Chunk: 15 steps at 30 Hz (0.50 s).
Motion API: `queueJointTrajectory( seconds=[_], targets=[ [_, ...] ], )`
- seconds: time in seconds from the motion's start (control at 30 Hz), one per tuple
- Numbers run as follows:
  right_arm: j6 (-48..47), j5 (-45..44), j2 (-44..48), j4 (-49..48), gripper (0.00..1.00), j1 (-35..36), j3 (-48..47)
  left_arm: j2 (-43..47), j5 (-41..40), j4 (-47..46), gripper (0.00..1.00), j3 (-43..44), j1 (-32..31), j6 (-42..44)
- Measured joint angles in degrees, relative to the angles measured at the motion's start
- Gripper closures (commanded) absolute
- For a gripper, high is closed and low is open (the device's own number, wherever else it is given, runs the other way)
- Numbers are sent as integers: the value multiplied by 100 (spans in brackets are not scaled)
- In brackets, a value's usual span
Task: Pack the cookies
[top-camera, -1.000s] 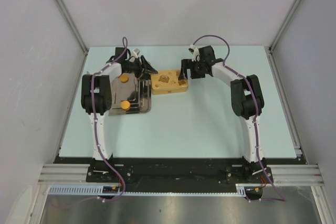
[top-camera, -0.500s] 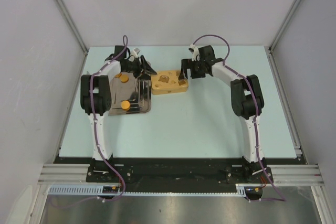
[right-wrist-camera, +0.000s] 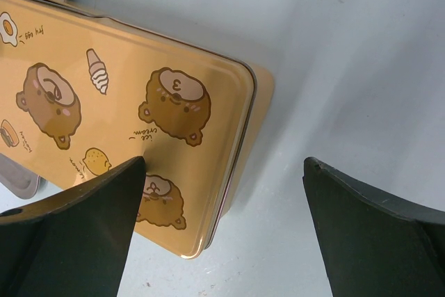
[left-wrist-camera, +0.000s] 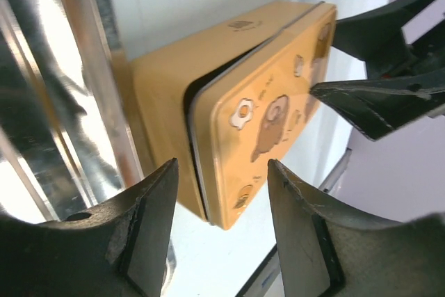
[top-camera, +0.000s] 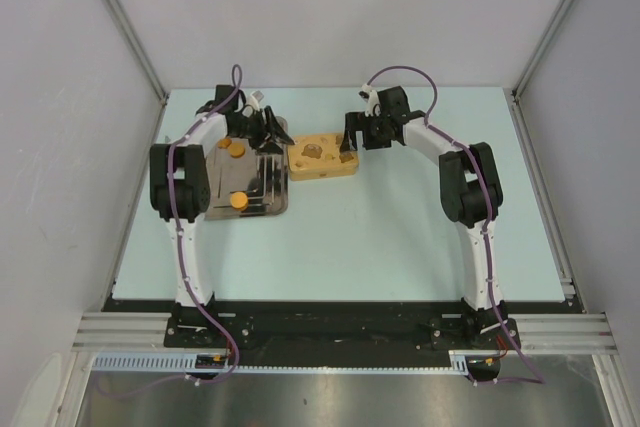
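Note:
Orange cookies lie on a shiny metal tray (top-camera: 262, 187) at the left: two close together at its far end (top-camera: 236, 148) and one at its near end (top-camera: 238, 200). No green cookie shows. A yellow tin (top-camera: 323, 158) with bear drawings, its lid on, lies right of the tray. My left gripper (top-camera: 276, 133) is open and empty over the tray's far right corner, facing the tin (left-wrist-camera: 257, 109). My right gripper (top-camera: 352, 141) is open and empty at the tin's right end, with the tin's corner (right-wrist-camera: 208, 172) between its fingers.
The tray's edge (left-wrist-camera: 62, 102) fills the left of the left wrist view, and the right gripper's fingers (left-wrist-camera: 375, 99) show beyond the tin. Bare pale table (top-camera: 380, 237) lies in front of the tin. Grey walls stand on three sides.
My left arm has swung a little to the left and back, uncovering a second cookie at the tray's far end. The right arm and the tin have not moved.

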<state>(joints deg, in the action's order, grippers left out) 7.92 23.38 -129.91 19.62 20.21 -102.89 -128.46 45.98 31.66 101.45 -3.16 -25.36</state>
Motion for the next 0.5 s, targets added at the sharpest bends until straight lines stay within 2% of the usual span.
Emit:
queueJointTrajectory(
  seconds=[0.5],
  targets=[
    [0, -57, 0, 114, 0, 59, -70, 2, -435, 190, 41, -66, 52, 199]
  ],
)
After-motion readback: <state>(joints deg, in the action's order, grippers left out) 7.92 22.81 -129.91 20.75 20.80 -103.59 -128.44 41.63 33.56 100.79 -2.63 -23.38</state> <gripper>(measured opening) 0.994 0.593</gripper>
